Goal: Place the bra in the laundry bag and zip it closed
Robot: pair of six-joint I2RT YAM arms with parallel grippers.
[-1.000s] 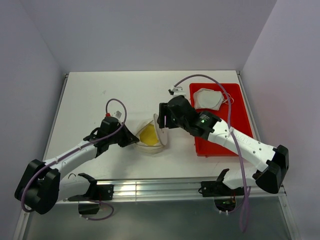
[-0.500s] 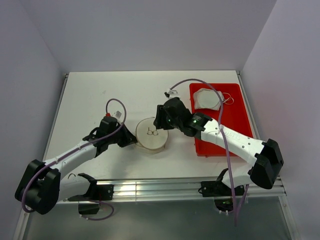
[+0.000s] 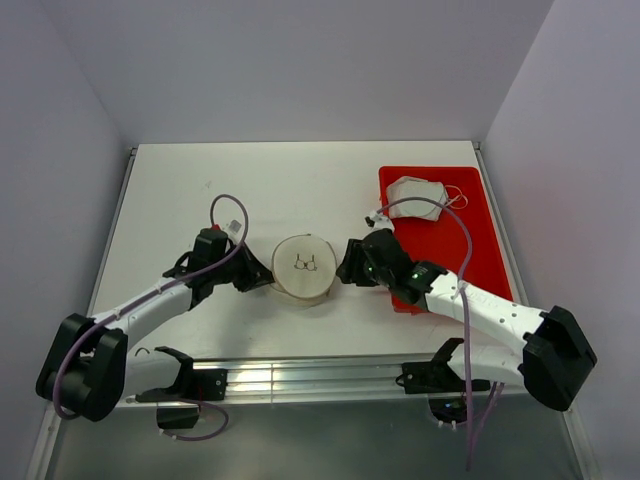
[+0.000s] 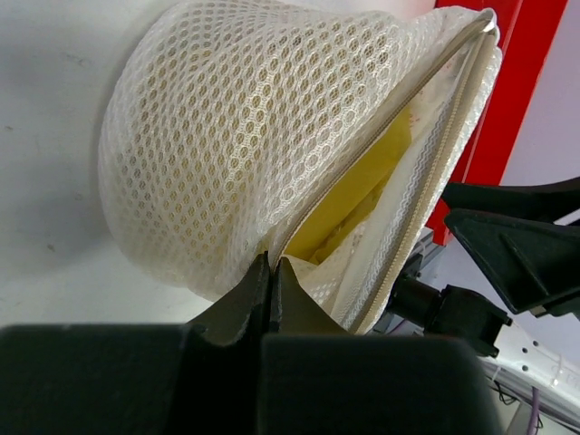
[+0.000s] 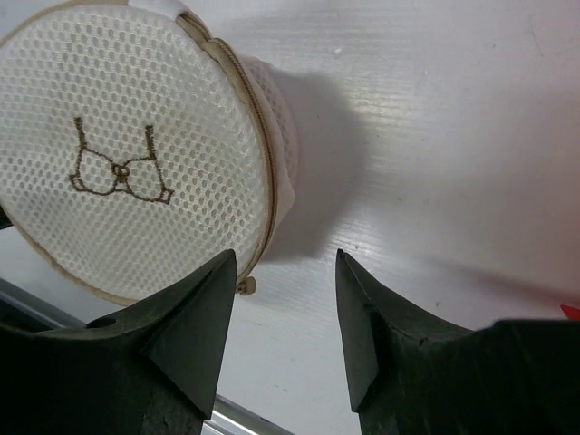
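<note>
Since a second ago the round flap of the laundry bag has dropped flat over the mouth, and my right tool has backed off to the bag's right side. The bra sits inside. Its yellow shows only through the unzipped gap, just ahead of my left tool and a little to its right.

That left tool is pressed together on the mesh at the rim, right at its tips. I judge the pinch is there to anchor the bag so it won't slide when the zipper is drawn.

My right tool hovers spread and empty, with the bag's edge just ahead and to its left. The zipper pull hangs beside its left fingertip, which looks like a set-up for catching it.

Zipping is not yet done. Behind my right tool the red tray on the counter carries a pale face mask, well clear of the work.
</note>
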